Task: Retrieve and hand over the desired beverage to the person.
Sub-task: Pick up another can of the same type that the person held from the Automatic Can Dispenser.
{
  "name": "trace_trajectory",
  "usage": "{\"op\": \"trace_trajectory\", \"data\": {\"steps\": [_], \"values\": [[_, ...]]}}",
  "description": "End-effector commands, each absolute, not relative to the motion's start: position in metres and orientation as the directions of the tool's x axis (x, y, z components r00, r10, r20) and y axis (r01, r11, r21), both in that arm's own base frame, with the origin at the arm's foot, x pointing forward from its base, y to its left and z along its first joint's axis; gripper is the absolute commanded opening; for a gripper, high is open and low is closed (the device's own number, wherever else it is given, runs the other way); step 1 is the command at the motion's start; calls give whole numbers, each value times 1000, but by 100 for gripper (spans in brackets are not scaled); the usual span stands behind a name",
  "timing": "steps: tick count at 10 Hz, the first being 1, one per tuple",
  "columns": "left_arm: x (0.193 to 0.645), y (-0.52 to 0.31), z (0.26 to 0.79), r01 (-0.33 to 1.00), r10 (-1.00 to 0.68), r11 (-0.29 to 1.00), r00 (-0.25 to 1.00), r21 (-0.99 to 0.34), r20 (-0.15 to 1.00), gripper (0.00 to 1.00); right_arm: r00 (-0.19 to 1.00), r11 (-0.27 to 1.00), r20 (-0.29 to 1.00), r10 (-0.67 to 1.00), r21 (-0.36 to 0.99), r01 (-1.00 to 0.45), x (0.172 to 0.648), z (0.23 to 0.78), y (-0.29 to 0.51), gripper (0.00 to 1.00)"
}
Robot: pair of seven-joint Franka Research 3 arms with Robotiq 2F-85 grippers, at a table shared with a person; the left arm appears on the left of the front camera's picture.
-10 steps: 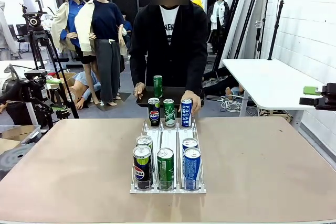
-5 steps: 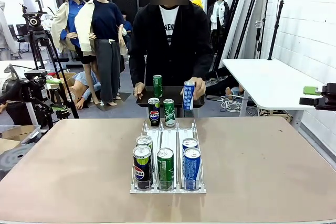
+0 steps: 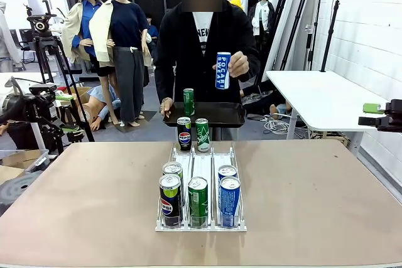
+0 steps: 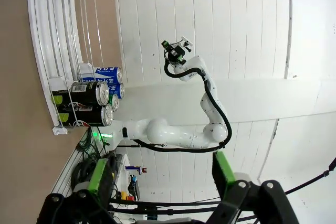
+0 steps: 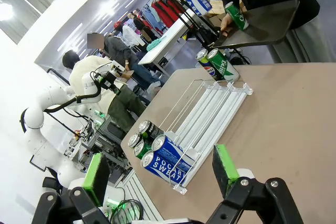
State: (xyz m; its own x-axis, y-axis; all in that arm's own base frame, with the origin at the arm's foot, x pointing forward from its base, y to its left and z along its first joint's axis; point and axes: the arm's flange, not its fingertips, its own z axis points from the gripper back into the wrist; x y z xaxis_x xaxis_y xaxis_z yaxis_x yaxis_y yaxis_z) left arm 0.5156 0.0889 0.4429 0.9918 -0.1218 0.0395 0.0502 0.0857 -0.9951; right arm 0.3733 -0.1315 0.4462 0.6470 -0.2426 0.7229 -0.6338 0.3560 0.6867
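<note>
The person (image 3: 201, 48) stands at the far side and holds a blue can (image 3: 223, 70) up at chest height in one hand. Their other hand carries a black tray (image 3: 213, 117) with a green can (image 3: 189, 101) on it. A white wire rack (image 3: 200, 162) on the table holds a Pepsi can (image 3: 184, 133) and a green can (image 3: 201, 135) at its far end. Pepsi, green and blue cans (image 3: 198, 200) stand at its near end. My left gripper (image 4: 160, 171) is open and holds nothing. My right gripper (image 5: 160, 174) is open too, off the table's right side (image 3: 367, 115).
The brown table (image 3: 314, 199) has free room on both sides of the rack. A white side table (image 3: 314, 98) stands at the far right. Tripods and camera gear (image 3: 44, 61) stand off the table's left.
The person has lifted the blue can from the rack's far end up to chest height. Neither arm has moved.
</note>
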Motion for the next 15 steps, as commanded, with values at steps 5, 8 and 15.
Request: {"op": "trace_trajectory", "data": {"steps": [5, 8, 15], "values": [[516, 90, 443, 51, -117, 96, 992, -994, 39, 100, 645, 348, 723, -246, 687, -638, 373, 446, -130, 100], [516, 90, 443, 51, -117, 96, 992, -994, 39, 100, 645, 348, 723, -246, 687, -638, 373, 446, -130, 100], [516, 90, 443, 51, -117, 96, 992, -994, 39, 100, 645, 348, 723, -246, 687, -638, 373, 446, -130, 100]]}}
